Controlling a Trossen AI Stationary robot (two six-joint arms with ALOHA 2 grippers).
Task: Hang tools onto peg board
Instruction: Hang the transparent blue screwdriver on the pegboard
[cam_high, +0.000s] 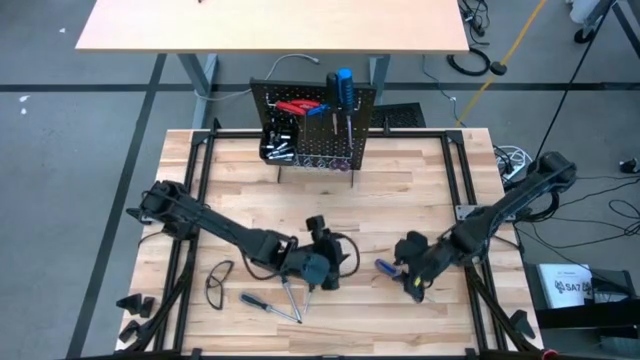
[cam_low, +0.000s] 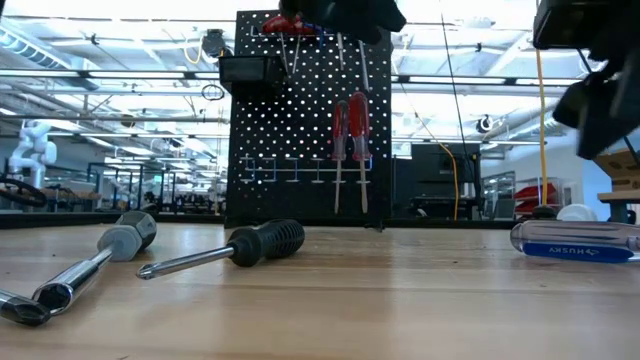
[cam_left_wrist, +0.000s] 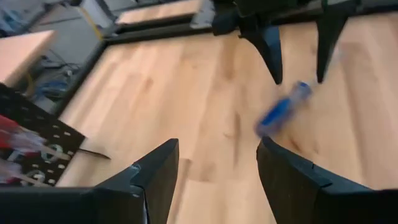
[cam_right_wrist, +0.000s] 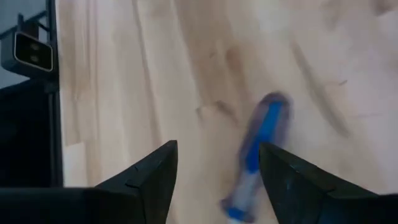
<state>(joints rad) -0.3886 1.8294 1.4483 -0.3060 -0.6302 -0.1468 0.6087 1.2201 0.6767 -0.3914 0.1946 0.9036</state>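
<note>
pale wooden tabletop (cam_high: 330, 190) carries everything here, with the small black perforated peg board (cam_high: 312, 125) upright at its far edge, already bearing red-handled pliers (cam_high: 295, 106), a blue-handled screwdriver (cam_high: 344, 85) and a black-handled one beside it. the step in hand looks like picking up the translucent blue-handled screwdriver (cam_right_wrist: 258, 155), which lies flat on the wood well away from the peg board, toward the near right of the table. the right gripper (cam_right_wrist: 214, 180) hangs over it with its two dark fingers apart and nothing between them; in the right wrist view the handle sits just ahead of the fingers and a little off toward one of them, not centred in the gap. to do this well, i would judge the gripper should shift until the handle lies midway between the fingers, turn so they straddle the handle across its width, then come down and close on the thick handle and not on the thin shaft, so the tool will not swivel on the way to the peg board. the left gripper (cam_left_wrist: 217, 168), also open and empty, is in motion nearer the table's middle, farther from the peg board than the bare centre, with a black-handled screwdriver (cam_low: 262, 241) and a grey-handled tool (cam_low: 122, 236) lying close by it.
</note>
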